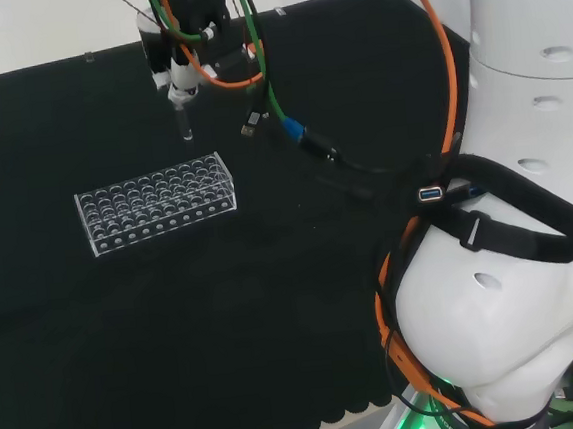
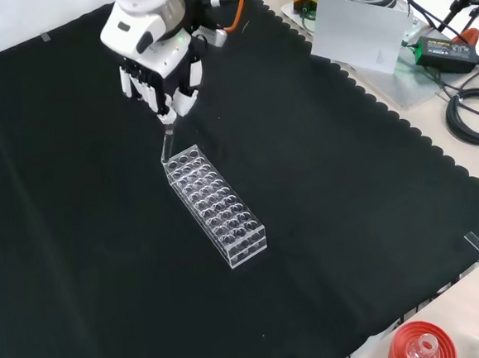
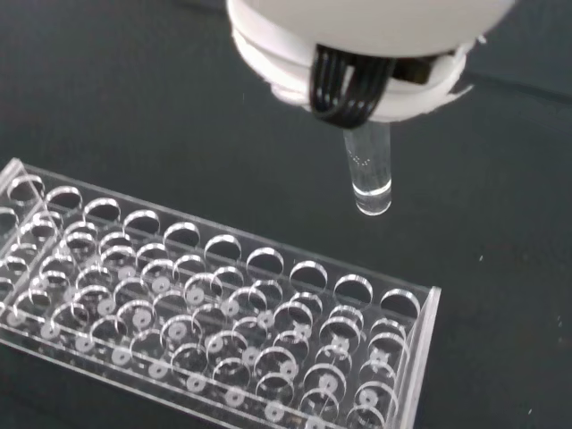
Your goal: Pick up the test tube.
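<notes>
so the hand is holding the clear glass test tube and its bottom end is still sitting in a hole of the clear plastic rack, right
Not quite. The black and white hand does hold the clear glass test tube, but the tube's rounded bottom end hangs in the air, clear of the clear plastic rack and beside its end, not in a hole. The wrist view shows the gap plainly.

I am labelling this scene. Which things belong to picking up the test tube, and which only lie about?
For the job:
hand
test tube, held in the hand
clear test tube rack

Lying about:
red ribbed ring stand
white sheet
black cables
</notes>
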Available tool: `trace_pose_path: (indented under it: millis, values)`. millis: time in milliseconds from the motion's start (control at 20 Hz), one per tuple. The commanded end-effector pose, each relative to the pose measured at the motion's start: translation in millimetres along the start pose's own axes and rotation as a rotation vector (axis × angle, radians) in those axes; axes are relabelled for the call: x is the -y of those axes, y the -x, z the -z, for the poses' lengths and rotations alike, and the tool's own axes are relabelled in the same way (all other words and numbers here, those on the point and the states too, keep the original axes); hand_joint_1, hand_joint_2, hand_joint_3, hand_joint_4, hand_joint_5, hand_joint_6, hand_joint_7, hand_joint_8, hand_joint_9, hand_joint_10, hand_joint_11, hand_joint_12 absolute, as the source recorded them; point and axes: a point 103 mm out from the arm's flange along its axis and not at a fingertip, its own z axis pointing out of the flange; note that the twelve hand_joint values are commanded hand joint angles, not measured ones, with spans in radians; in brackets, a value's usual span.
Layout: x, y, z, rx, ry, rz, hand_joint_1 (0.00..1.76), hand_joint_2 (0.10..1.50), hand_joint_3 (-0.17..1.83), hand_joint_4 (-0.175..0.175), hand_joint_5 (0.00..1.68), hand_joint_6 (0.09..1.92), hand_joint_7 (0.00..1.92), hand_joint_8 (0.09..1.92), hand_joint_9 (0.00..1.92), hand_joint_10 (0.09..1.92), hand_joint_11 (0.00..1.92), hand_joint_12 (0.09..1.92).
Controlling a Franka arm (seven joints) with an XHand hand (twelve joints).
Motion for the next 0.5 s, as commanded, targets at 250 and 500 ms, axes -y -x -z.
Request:
trace_pose_path:
  millis: [250,500]
  values:
    - [18.8,4.9,33.4,0.019,0.059,0.005,1.44,0.6,0.65,-0.175,1.35,0.48,1.44,0.63,1.5,0.09,1.1,1.03]
    - [28.8,9.1,40.0,0.015,0.063,-0.012,1.44,0.6,0.66,-0.175,1.35,0.48,1.44,0.63,1.5,0.09,1.1,1.03]
